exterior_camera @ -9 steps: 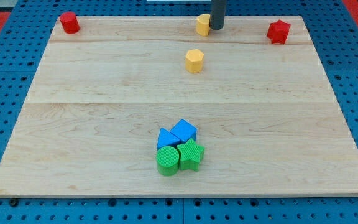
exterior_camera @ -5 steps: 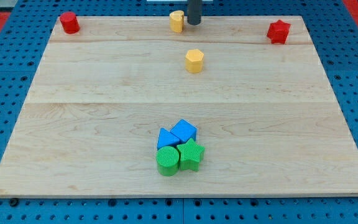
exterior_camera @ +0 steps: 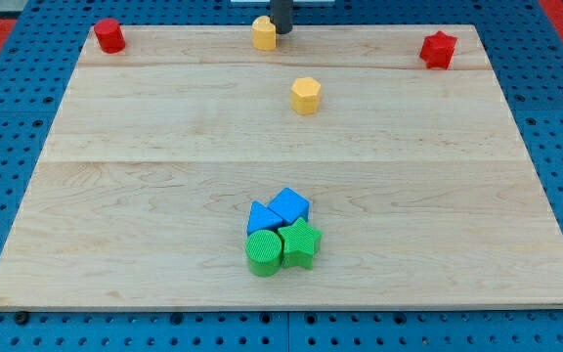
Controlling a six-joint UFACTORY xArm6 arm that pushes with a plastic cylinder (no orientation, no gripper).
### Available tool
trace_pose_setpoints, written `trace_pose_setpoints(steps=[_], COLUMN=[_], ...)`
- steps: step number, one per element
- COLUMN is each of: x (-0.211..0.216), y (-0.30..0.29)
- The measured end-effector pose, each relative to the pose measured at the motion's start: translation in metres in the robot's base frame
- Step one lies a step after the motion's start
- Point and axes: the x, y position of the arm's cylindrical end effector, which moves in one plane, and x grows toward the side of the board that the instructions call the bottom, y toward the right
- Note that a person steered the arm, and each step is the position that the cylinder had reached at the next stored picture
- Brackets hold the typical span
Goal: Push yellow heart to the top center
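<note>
The yellow heart (exterior_camera: 264,32) lies at the top edge of the wooden board (exterior_camera: 145,186), a little left of centre. My tip (exterior_camera: 281,30) is right beside it, touching its right side. The dark rod rises out of the view's top. A yellow hexagon (exterior_camera: 306,95) sits below and to the right of the heart.
A red cylinder (exterior_camera: 109,35) stands at the top left corner. A red star (exterior_camera: 438,49) stands at the top right. A cluster near the bottom centre holds two blue blocks (exterior_camera: 278,210), a green cylinder (exterior_camera: 263,253) and a green star (exterior_camera: 301,243).
My tip has moved left along the top edge and pushed the yellow heart left with it, from right of centre to a little left of centre. Other blocks stayed put.
</note>
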Motion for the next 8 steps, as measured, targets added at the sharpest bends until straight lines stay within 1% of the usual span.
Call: trace_pose_setpoints(steps=[1,2,3,4,5,6,7,8], x=[0.029,0.071,0.1,0.08,0.044,0.04,0.04,0.039], y=[-0.005,-0.026,-0.046,-0.114,-0.107,-0.052,-0.017,-0.015])
